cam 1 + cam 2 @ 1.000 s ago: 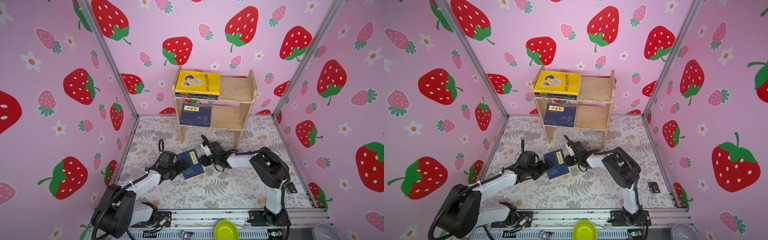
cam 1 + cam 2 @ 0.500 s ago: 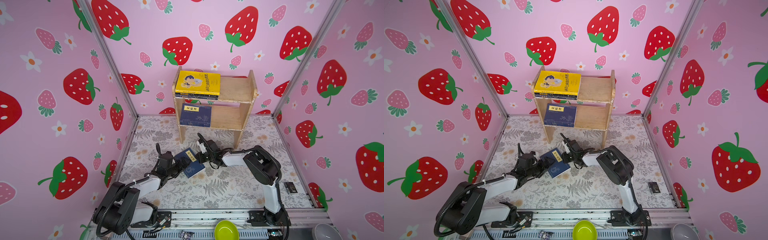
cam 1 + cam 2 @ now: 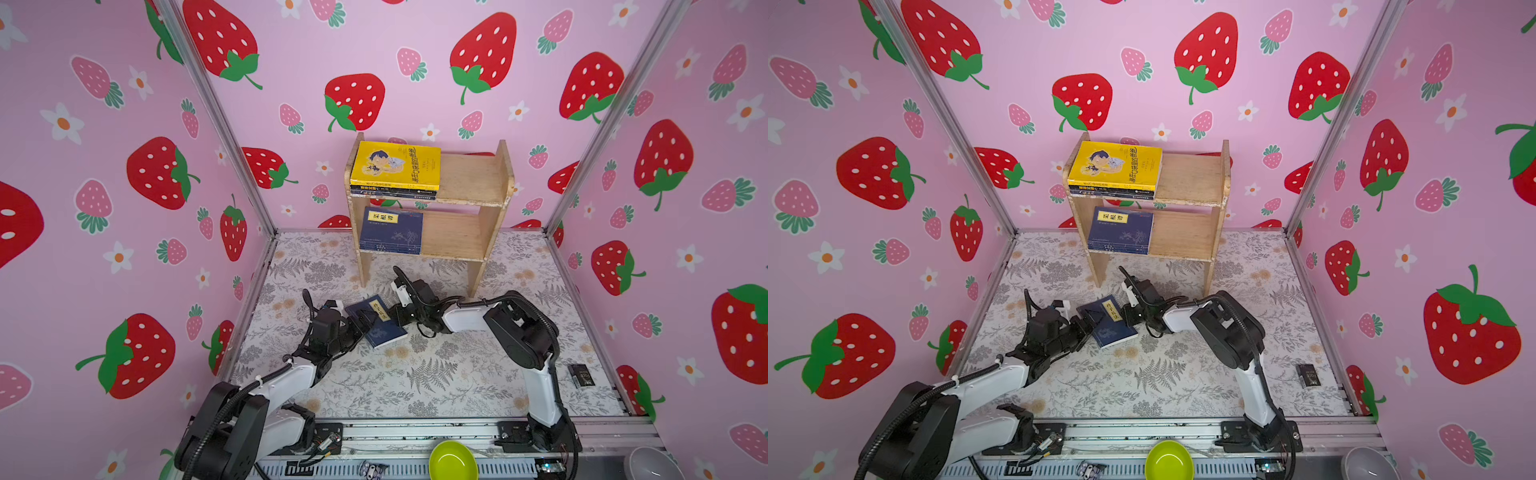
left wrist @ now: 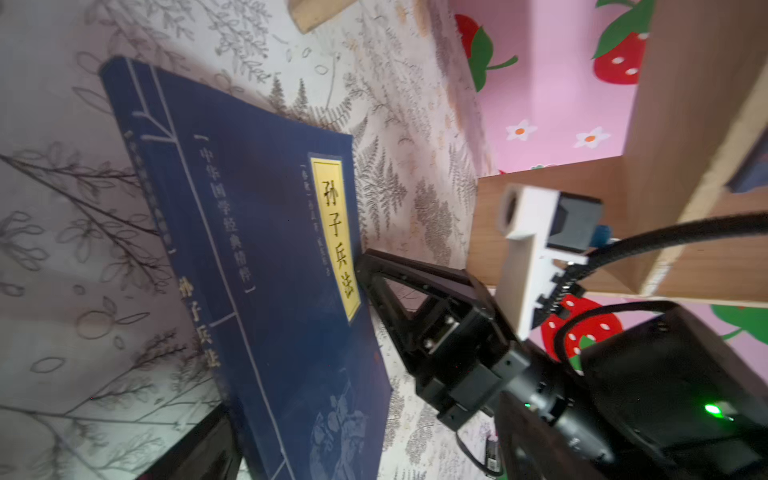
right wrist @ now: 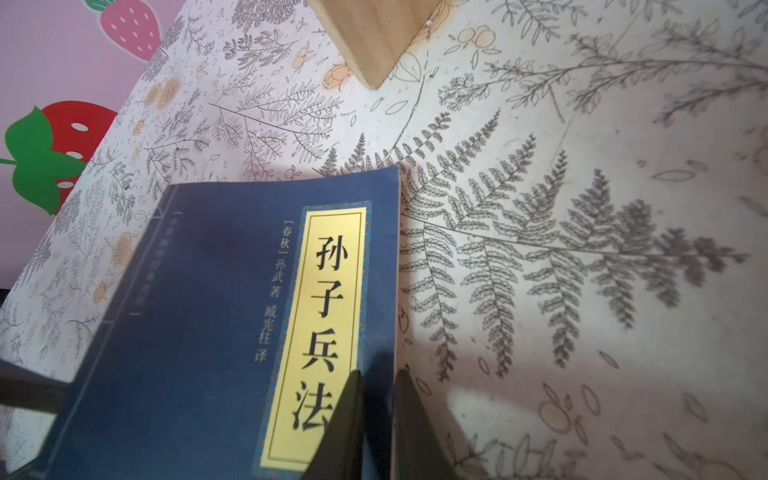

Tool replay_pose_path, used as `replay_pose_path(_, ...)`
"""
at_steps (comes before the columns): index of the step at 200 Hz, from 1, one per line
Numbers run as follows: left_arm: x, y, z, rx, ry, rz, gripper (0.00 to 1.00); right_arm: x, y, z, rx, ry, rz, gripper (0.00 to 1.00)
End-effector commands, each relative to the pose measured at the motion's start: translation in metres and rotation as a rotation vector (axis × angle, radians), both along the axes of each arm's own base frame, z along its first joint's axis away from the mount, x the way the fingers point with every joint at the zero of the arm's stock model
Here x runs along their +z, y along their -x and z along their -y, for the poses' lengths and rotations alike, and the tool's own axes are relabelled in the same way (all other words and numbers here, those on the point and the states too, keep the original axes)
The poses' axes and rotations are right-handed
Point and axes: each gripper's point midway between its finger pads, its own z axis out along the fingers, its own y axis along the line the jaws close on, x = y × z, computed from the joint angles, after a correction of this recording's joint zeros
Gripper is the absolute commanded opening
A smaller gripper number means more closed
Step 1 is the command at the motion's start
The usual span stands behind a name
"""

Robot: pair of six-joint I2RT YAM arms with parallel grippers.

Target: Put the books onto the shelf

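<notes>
Desk [image 3: 436, 374]: floral top, filling the lower half of both top views.
Shelf [image 3: 469, 178]: upper centre; the right halves of both tiers are bare.
Navy book [image 3: 386, 330]: on the desk, just below the shelf's left leg; long axis runs upper left to lower right.
Right tool [image 3: 394, 319]: clamped on the book's label-side long edge; nearer the shelf.
Left tool [image 3: 360, 321]: jaws apart at the spine-side edge.

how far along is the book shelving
Done: the yellow book tops a stack on the shelf's upper tier; navy books lie on the lower. In hand: right gripper pinches an edge of the floor book, left gripper open beside it. Left: shelving that book.
</notes>
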Motion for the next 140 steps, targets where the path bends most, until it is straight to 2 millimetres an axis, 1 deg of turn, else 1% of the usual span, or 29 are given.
replay_pose_path(1,0.011,-0.01,0.004,0.015,0.05,0.037,0.89,-0.079,0.053,0.037,0.061,0.238,-0.197,0.17)
replay_pose_path(24,0.008,-0.014,0.004,0.018,0.041,0.034,0.83,-0.079,0.054,0.037,0.065,0.236,-0.199,0.17)
replay_pose_path(58,0.006,-0.02,0.009,0.009,0.059,0.031,0.6,-0.075,0.056,0.034,0.078,0.216,-0.198,0.17)
replay_pose_path(76,0.005,-0.023,0.013,0.0,0.078,0.024,0.54,-0.07,0.057,0.031,0.09,0.201,-0.188,0.17)
replay_pose_path(82,0.005,-0.024,0.015,-0.003,0.085,0.023,0.5,-0.069,0.057,0.031,0.091,0.2,-0.184,0.17)
replay_pose_path(97,0.006,-0.027,0.016,0.001,0.102,0.027,0.46,-0.068,0.057,0.031,0.095,0.201,-0.177,0.17)
replay_pose_path(117,0.008,-0.027,0.016,0.007,0.109,0.022,0.3,-0.063,0.056,0.03,0.097,0.196,-0.164,0.18)
replay_pose_path(127,0.007,-0.025,0.014,0.015,0.1,0.012,0.24,-0.06,0.055,0.03,0.097,0.191,-0.158,0.18)
replay_pose_path(140,0.01,-0.023,0.013,0.019,0.092,0.008,0.22,-0.05,0.051,0.026,0.103,0.172,-0.141,0.2)
